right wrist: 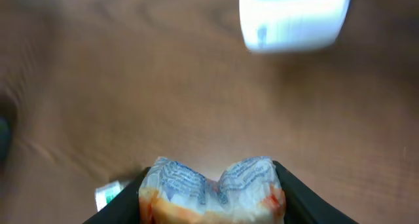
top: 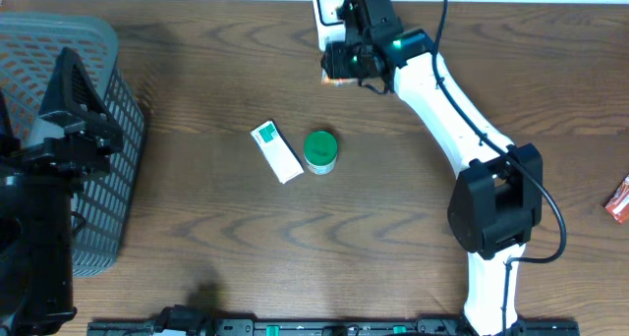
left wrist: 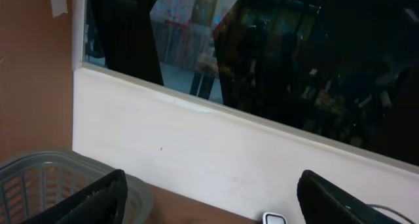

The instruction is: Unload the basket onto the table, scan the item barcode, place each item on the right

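Observation:
An orange and white printed packet (right wrist: 213,191), the item, is pinched and buckled between the black fingers of my right gripper (right wrist: 211,181). From overhead, that right gripper (top: 346,69) holds the packet (top: 335,79) low over the table's far edge, just in front of the white barcode scanner (top: 329,7). The scanner (right wrist: 294,18) appears blurred at the top of the right wrist view. My left gripper (left wrist: 213,179) is open and empty, raised beside the grey basket (left wrist: 39,178) and facing the wall. The scanner's top (left wrist: 275,218) peeks in at that view's bottom edge.
A green-lidded jar (top: 320,151) and a white and green box (top: 277,151) lie mid-table. The grey mesh basket (top: 98,159) stands at the left with my left arm over it. A red packet (top: 618,200) lies at the right edge.

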You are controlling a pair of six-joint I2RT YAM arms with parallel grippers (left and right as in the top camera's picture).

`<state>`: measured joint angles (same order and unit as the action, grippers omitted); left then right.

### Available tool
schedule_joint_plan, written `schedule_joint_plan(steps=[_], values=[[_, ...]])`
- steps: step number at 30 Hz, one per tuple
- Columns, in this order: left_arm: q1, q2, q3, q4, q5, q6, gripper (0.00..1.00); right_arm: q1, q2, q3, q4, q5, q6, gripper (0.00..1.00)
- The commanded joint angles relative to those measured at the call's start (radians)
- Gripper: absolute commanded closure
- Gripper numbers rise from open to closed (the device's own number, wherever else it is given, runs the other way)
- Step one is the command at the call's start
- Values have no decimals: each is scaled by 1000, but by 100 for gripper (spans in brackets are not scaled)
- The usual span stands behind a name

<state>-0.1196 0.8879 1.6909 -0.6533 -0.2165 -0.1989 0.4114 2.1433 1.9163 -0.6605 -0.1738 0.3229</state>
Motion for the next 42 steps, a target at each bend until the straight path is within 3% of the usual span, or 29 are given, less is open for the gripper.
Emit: schedule_joint_plan(steps=[1, 8, 16, 30, 32, 42], values=[[3, -3, 0, 3, -5, -5, 17, -21, 33, 17, 95, 43, 22, 54], [3, -3, 0, 3, -5, -5, 17, -51, 123, 17, 319, 53, 24, 55], [3, -3, 0, 3, -5, -5, 17, -56, 230, 17, 653, 102, 21, 62], [3, -3, 0, 3, -5, -5, 17, -55, 360, 21, 1049, 251, -46, 62], [3, -3, 0, 3, -5, -5, 17, -55, 391, 29, 1104, 253, -38, 66], [3, -3, 0, 3, -5, -5, 17, -55, 521, 257, 968, 249, 32, 73]])
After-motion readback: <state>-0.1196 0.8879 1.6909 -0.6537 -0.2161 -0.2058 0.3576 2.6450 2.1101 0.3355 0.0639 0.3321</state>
